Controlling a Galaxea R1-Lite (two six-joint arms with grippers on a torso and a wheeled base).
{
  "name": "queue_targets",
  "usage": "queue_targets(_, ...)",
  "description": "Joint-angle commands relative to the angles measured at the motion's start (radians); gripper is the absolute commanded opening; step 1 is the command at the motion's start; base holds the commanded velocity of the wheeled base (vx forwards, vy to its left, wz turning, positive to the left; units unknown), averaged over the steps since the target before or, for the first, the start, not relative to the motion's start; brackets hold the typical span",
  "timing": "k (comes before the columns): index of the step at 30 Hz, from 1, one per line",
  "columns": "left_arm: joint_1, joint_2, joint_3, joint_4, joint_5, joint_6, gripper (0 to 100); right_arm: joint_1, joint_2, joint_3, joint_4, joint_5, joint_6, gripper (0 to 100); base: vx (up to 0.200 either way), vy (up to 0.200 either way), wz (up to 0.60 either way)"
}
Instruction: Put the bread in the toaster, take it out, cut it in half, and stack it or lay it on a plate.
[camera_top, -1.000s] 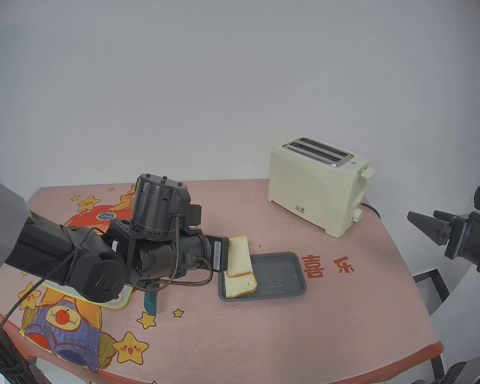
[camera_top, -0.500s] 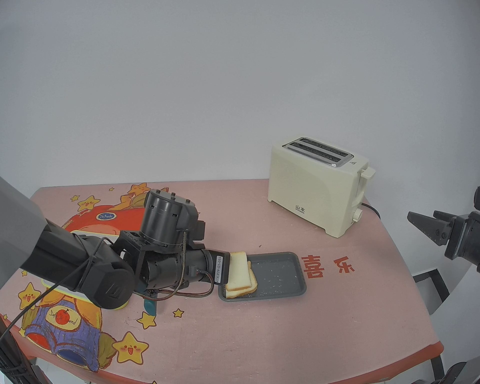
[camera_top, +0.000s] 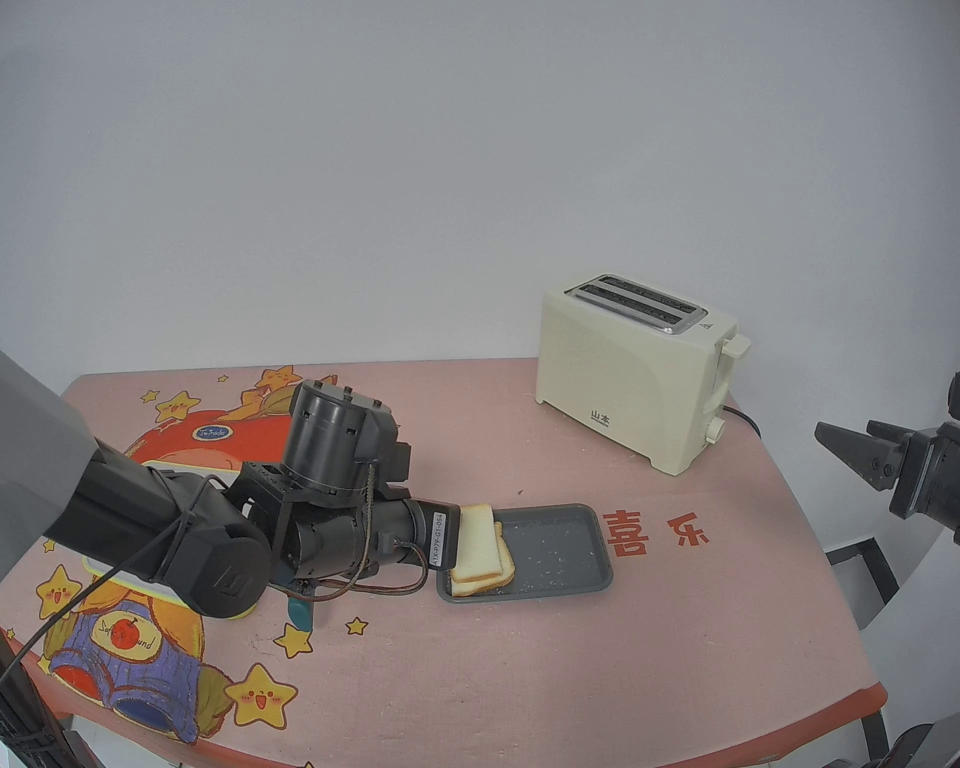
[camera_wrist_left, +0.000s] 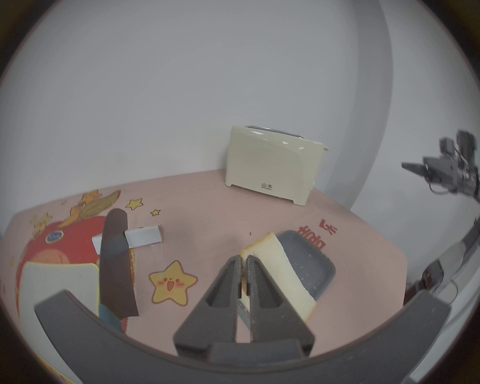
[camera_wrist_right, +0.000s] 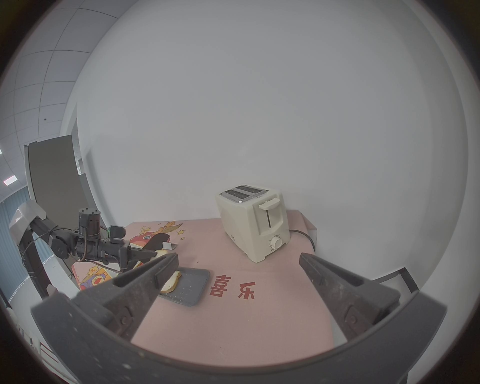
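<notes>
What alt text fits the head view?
The left pincer holds a bread slice tilted on a second slice at the left end of a grey tray on a pink cartoon-print table. A cream toaster stands behind it; the open right pincer hangs beyond the table's right edge.

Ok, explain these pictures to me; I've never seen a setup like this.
It is a two-armed robot at a pink table. One picture looks down from its head; the other two come from cameras on its wrists. The left pincer is closed on a bread half, tilted over a second half lying in the grey tray. The right pincer hangs open, holding nothing. A cream toaster stands behind the tray, and a knife lies on the table near the left arm.
</notes>
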Motion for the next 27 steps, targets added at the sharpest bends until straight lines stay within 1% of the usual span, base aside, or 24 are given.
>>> queue_targets(1,0.000,0.002,-0.001,-0.002,0.000,-0.001,100,0.001,0.002,0.000,-0.001,0.000,-0.001,100,0.000,0.000,0.00)
queue_targets(23,-0.002,-0.003,-0.005,-0.011,0.006,0.002,100,0.001,0.002,0.000,-0.001,0.000,0.001,100,0.000,0.000,0.00)
queue_targets(27,-0.003,-0.026,0.013,-0.009,0.007,0.001,100,-0.001,0.002,0.000,-0.001,0.000,-0.001,100,0.000,0.000,0.00)
